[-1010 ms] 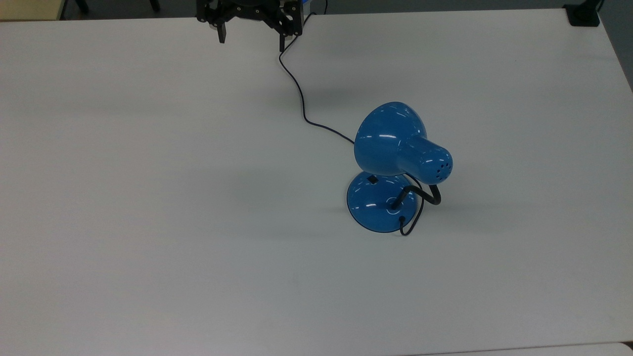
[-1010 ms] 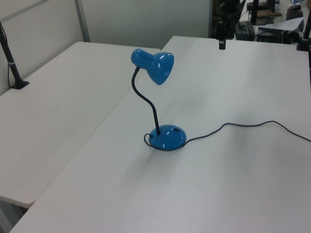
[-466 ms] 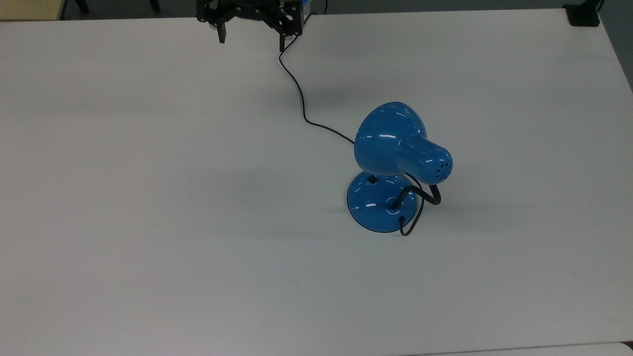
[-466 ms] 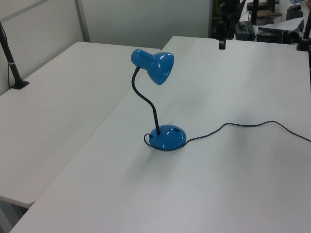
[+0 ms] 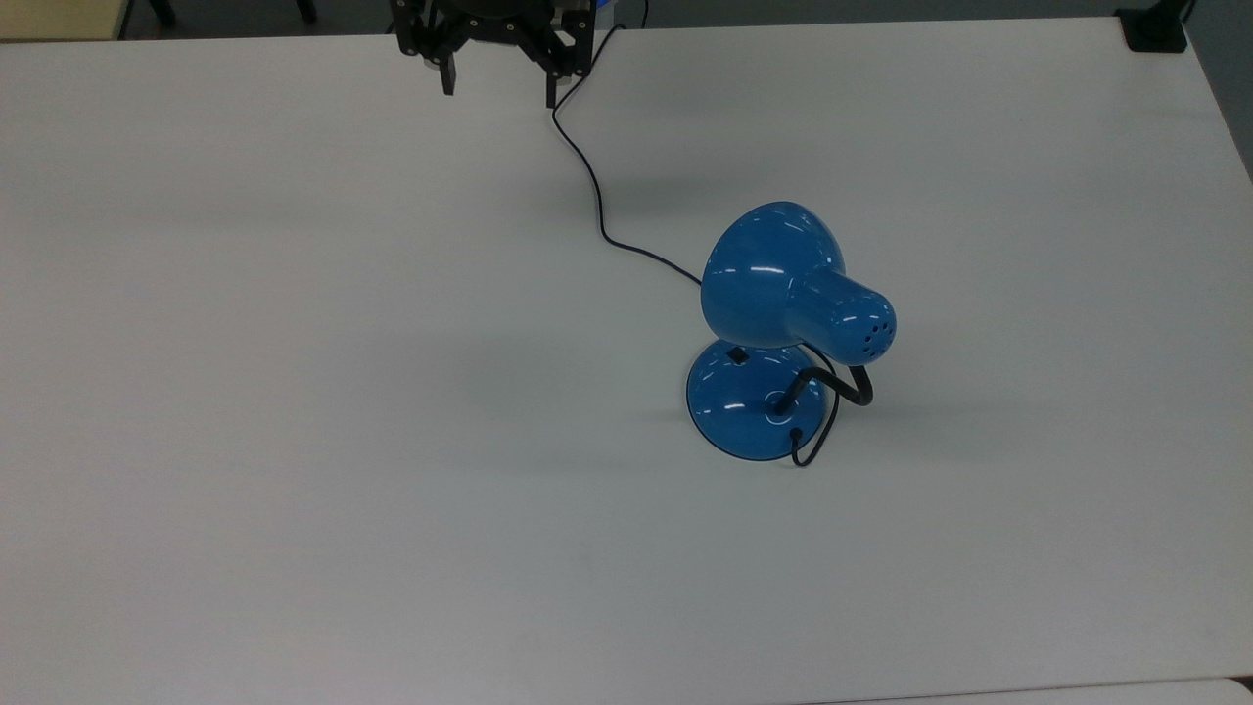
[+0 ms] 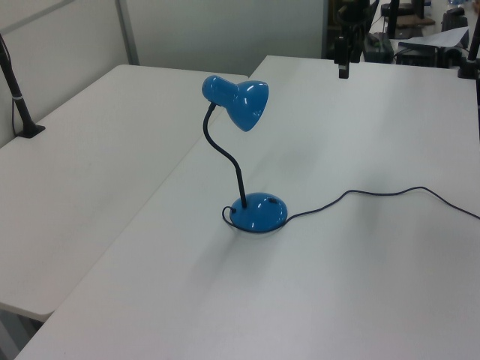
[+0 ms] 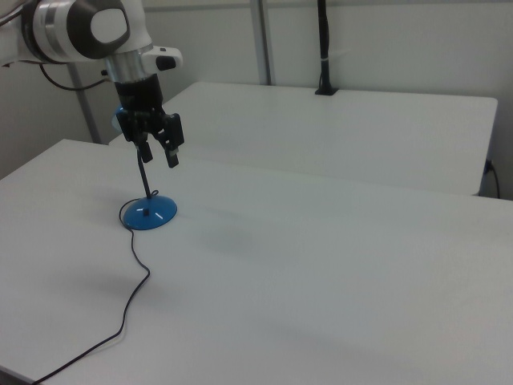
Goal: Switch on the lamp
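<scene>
Blue lamp [image 5: 783,323] sits well apart; my gripper [image 5: 499,86], fingers spread and empty, might snag its cord [image 5: 594,191] descending.

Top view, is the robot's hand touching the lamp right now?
No, the hand hangs at the table's far edge, well apart from the lamp, with bare tabletop between them.

lamp [image 5: 788,328] on table [image 5: 294,392], top view's right of centre, pincer [image 5: 498,86] well apart at far edge

One lamp [image 5: 783,323], one pincer [image 5: 499,86], two tables [image 6: 105,150].
</scene>
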{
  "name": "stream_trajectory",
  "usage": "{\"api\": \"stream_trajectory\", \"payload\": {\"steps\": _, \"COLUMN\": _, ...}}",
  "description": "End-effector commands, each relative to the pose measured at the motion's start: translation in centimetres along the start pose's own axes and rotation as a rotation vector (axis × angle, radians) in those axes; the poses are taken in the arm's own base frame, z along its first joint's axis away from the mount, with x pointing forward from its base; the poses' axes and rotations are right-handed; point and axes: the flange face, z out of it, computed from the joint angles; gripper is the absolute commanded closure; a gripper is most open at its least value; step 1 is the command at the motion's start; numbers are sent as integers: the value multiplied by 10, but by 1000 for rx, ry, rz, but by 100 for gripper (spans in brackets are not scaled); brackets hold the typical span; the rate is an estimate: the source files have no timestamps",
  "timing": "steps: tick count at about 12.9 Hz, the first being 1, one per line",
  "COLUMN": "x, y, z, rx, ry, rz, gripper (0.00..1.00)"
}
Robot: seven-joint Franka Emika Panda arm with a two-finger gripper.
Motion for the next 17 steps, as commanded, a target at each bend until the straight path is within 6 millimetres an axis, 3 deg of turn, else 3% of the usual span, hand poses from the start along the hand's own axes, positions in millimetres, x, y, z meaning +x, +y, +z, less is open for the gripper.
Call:
{"api": "stream_trajectory", "payload": {"steps": 1, "x": 0, "y": 2, "z": 0, "rx": 2, "ry": -11, "rz": -26, "gripper": 96}}
{"api": "stream_trajectory", "payload": {"steps": 2, "x": 0, "y": 2, "z": 1, "rx": 4, "ry": -10, "rz": -26, "gripper": 100}}
{"api": "stream_trajectory", "payload": {"steps": 10, "x": 8, "y": -8, "z": 7, "rx": 18, "ry": 36, "rz": -39, "gripper": 100}}
{"api": "stream_trajectory", "payload": {"steps": 14, "x": 8, "y": -54, "z": 47, "rx": 26, "ry": 72, "rz": -116, "gripper": 100}}
{"api": "stream_trajectory", "payload": {"steps": 17, "x": 9, "y": -76, "z": 68, "rx": 27, "ry": 124, "rz": -157, "gripper": 100}}
